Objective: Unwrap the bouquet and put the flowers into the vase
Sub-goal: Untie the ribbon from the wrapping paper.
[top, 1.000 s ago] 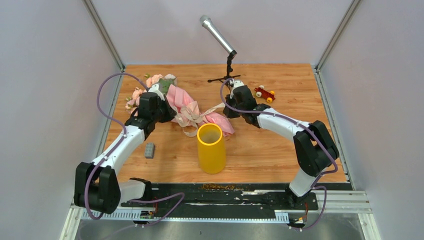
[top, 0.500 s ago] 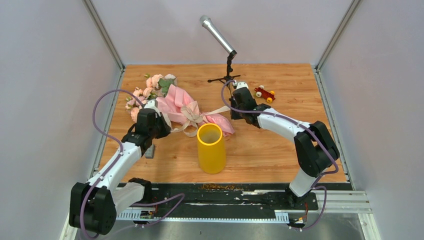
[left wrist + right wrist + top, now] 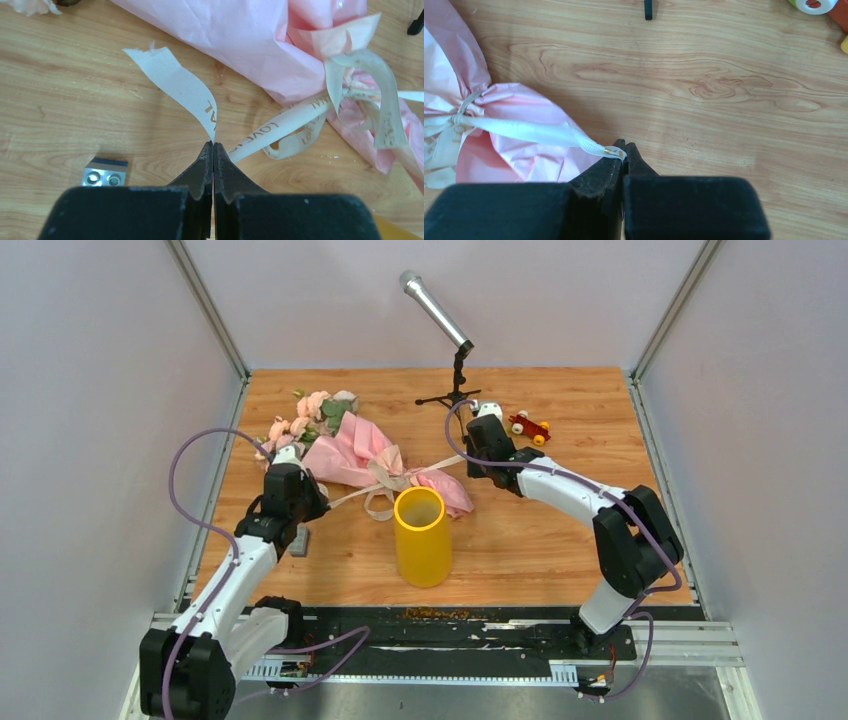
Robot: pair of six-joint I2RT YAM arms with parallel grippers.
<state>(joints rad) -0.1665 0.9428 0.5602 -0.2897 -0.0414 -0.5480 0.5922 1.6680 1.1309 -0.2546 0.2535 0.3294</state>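
Behind the vase [image 3: 421, 540], you are stretching the ribbon [image 3: 265, 135] of the bouquet [image 3: 350, 445] across the surface [image 3: 560, 530], left end effector [image 3: 213, 145] and right end effector [image 3: 624, 149] each clamped on a tail and drawing wider apart, so the bow is probably loosening

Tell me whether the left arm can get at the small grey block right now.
Probably yes for reach: the grey block lies on the table close beside the left pincer, with nothing over it. But that pincer is shut on the ribbon, so it must let go first.
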